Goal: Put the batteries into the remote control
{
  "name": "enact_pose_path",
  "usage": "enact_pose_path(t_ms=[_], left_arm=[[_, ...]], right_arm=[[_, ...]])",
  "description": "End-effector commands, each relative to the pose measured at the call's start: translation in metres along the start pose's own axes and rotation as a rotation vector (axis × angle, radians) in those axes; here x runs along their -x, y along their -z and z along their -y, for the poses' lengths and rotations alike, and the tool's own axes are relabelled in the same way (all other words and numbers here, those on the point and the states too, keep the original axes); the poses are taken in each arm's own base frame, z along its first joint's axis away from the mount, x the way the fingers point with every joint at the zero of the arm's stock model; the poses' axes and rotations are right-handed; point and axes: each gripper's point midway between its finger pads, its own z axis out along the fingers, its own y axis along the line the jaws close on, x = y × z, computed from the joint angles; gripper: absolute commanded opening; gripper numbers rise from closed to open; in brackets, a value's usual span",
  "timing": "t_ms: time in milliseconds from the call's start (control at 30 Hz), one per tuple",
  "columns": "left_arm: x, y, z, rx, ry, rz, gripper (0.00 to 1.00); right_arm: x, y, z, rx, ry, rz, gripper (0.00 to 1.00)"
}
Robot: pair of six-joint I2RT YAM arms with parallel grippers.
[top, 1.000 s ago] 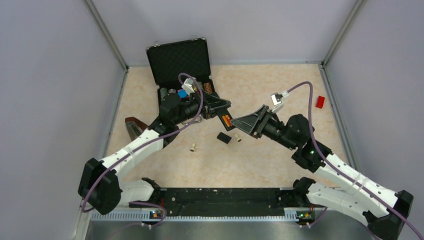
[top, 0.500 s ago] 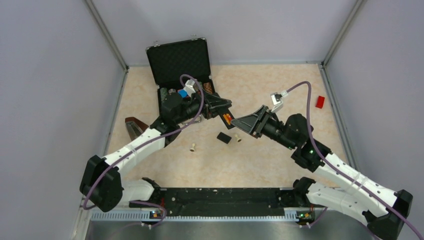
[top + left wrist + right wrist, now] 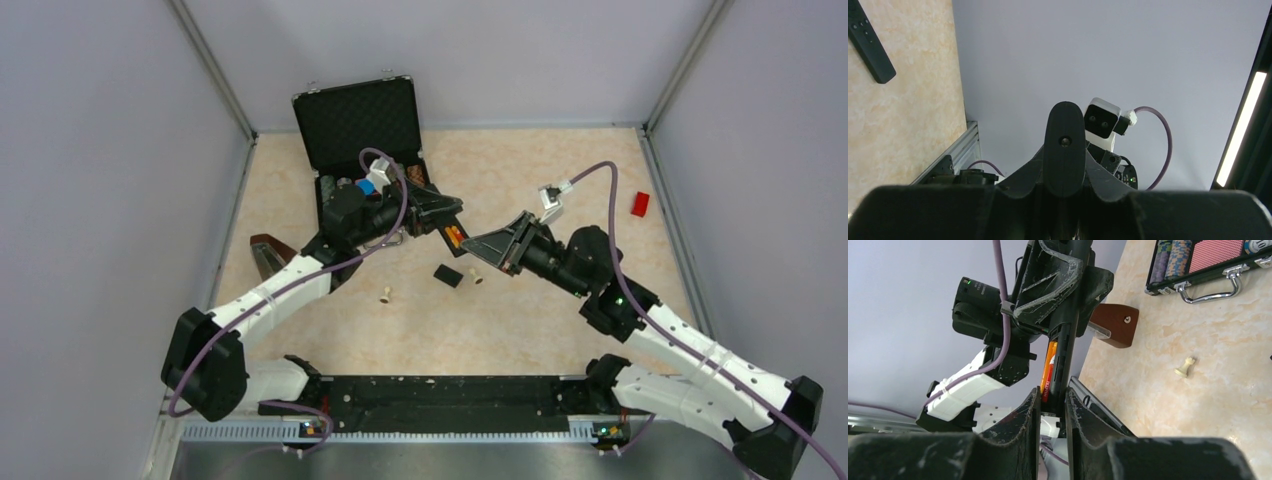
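Note:
My left gripper (image 3: 443, 215) is shut on the remote control (image 3: 1064, 360), a slim black bar held off the floor with its open back showing. The red-orange batteries (image 3: 1049, 371) lie in its compartment and show as an orange spot in the top view (image 3: 453, 237). My right gripper (image 3: 1053, 392) meets the remote's free end. Its two fingers press on either side of the remote and the battery there. The small black back cover (image 3: 448, 276) lies on the floor below the grippers. In the left wrist view my own jaws are a dark mass, and the right gripper's finger (image 3: 1064, 145) faces the camera.
An open black case (image 3: 355, 125) with chips and cards stands at the back left. Cream pegs (image 3: 385, 295) (image 3: 477, 278) lie near the cover. A brown block (image 3: 268, 250) is on the left and a red piece (image 3: 640, 204) on the right. Another black buttoned bar (image 3: 868, 42) lies on the floor.
The right arm has edged slightly left toward the remote. The left gripper has held the remote nearly still. The left grip is unchanged; the right gripper has closed.

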Motion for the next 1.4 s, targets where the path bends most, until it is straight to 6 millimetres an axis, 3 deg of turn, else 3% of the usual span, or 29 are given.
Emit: enact_pose_path(t_ms=[0, 233, 400, 700, 933, 1033, 1200, 1367], left_arm=[[-0.016, 0.005, 0.033, -0.104, -0.094, -0.056, 0.00], [-0.026, 0.010, 0.050, -0.156, -0.265, -0.079, 0.00], [-0.027, 0.015, 0.051, -0.149, -0.364, -0.067, 0.00], [-0.017, 0.013, 0.040, -0.089, -0.415, -0.022, 0.00], [-0.011, 0.016, 0.029, -0.042, -0.458, 0.003, 0.00], [0.000, 0.022, 0.015, 0.044, -0.496, 0.050, 0.00], [0.024, 0.045, -0.019, 0.226, -0.577, 0.179, 0.00], [0.030, 0.069, -0.041, 0.340, -0.680, 0.206, 0.00]], right_arm=[[0.005, -0.006, -0.009, 0.008, 0.001, -0.007, 0.14], [0.002, -0.014, -0.001, -0.026, -0.068, -0.022, 0.14], [0.000, -0.015, 0.004, -0.053, -0.122, -0.029, 0.21], [0.013, 0.004, -0.009, -0.024, -0.104, 0.032, 0.58], [0.017, 0.017, -0.001, -0.071, -0.063, 0.059, 0.72], [0.017, 0.021, 0.021, -0.180, -0.014, 0.049, 0.70], [0.008, 0.027, 0.092, -0.519, 0.168, -0.078, 0.61], [-0.008, 0.024, 0.154, -0.719, 0.339, -0.252, 0.58]])
